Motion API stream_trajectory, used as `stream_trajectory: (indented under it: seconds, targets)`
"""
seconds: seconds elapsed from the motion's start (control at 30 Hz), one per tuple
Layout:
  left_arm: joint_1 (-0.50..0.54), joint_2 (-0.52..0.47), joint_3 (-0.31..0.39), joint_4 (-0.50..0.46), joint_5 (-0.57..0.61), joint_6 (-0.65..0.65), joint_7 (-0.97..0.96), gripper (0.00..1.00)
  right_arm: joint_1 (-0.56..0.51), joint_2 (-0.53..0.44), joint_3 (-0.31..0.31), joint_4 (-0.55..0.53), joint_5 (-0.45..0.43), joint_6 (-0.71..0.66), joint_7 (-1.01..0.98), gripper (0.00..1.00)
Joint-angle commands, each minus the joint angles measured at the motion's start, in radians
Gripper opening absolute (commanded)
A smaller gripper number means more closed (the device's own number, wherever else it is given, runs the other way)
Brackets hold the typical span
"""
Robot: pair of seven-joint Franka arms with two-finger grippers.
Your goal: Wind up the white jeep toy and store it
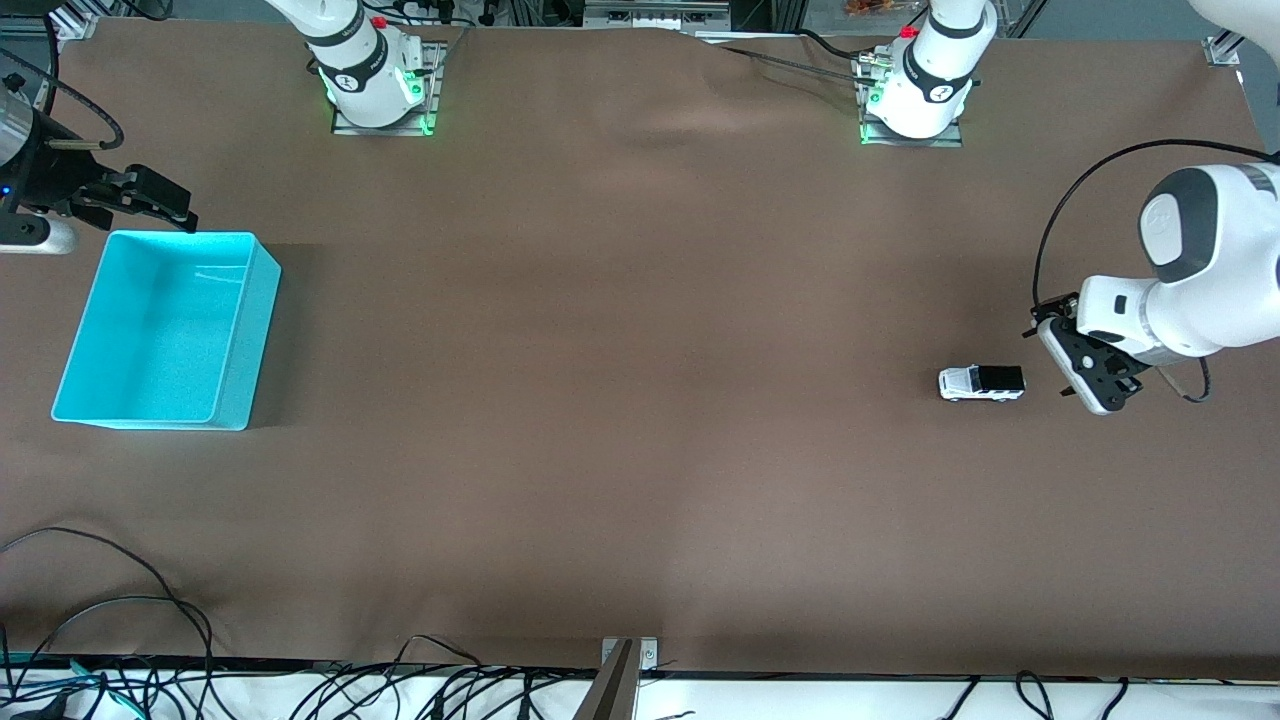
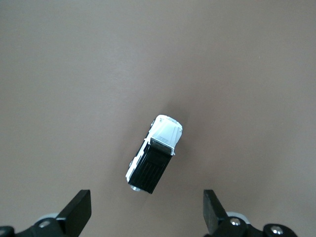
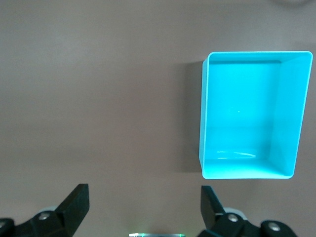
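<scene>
1. Left gripper (image 1: pixel 1090 385) is held above the table (image 1: pixel 640 400) at the left arm's end, just beside the jeep (image 1: pixel 981 383), its fingers (image 2: pixel 79 210) spread wide with nothing between them.
2. Right gripper (image 1: pixel 150 205) is seen at the right arm's end, by the bin's (image 1: pixel 240 340) rim on the side away from the front camera; its fingers (image 3: pixel 74 202) are also spread wide and empty.
3. Bare brown tabletop is shown all around the jeep, with a broad open stretch between it and the bin, which sits well apart at the right arm's end.
4. Cables (image 1: pixel 120 620) are seen trailing over the table edge nearest the front camera, toward the right arm's end.
5. In the left wrist view the jeep (image 2: pixel 154 154) is shown on its wheels: a boxy white body, a ribbed black roof over the rear and small dark wheels.
6. The turquoise bin (image 3: pixel 205 123) is shown open-topped, its pale inner floor uncovered.
</scene>
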Motion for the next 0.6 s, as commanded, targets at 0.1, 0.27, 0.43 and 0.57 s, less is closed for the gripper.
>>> stream_trajectory:
  seconds: [0.1,0.27,0.43,0.57]
  targets:
    - [0.021,0.041,-0.007,-0.074,0.012,0.118,0.142,1.0,0.0,0.008,-0.001,0.021,0.005,-0.004,-0.012,1.0]
    - [0.03,0.058,-0.007,-0.136,0.036,0.232,0.188,1.0,0.0,0.008,-0.001,0.021,0.005,-0.003,-0.012,1.0]
    - [0.039,0.064,-0.007,-0.192,0.084,0.341,0.196,1.0,0.0,0.008,-0.001,0.021,0.005,-0.003,-0.012,1.0]
    - [0.039,0.081,-0.007,-0.197,0.102,0.353,0.197,1.0,0.0,0.008,-0.001,0.021,0.005,-0.003,-0.012,1.0]
